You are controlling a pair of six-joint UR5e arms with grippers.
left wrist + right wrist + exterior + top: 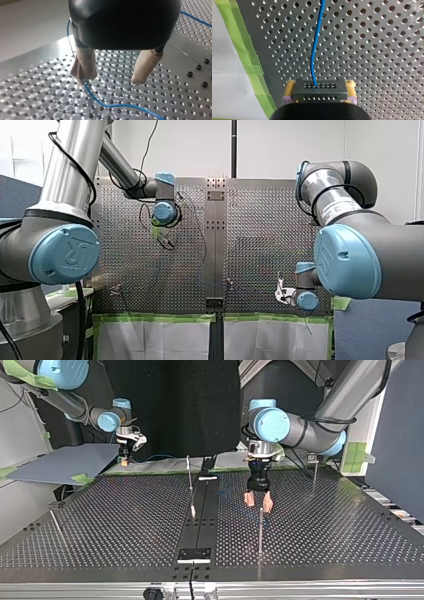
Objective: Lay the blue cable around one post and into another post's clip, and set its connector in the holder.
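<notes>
**Desk:** Where is the blue cable seen?

**Caption:** In the right wrist view, the blue cable (313, 50) is shown rising from the black connector (319, 91) and running out across the perforated bench (374, 50), not far from a strip of green tape (244, 50). The connector is clamped between the yellow pads (290, 86) of the right pincer (320, 84).

**Desk:** How are the arms posed?

**Caption:** In the top view, the right arm is seen reaching in at the view's left, with its pincer lowered at the bench's far edge. The left arm is bent at the wrist, so that the left pincer (258, 501) is pointed straight down over the middle of the bench, just behind a thin upright post (260, 530).

**Desk:** What is carried by the left pincer?

**Caption:** Nothing is seen there. Its pale pads (83, 65) are spread wide with only bare bench between them. In the left wrist view, the cable is pictured lying on the bench, passing right by the tip of one pad and curving away. Whether that pad is touched cannot be told.
</notes>
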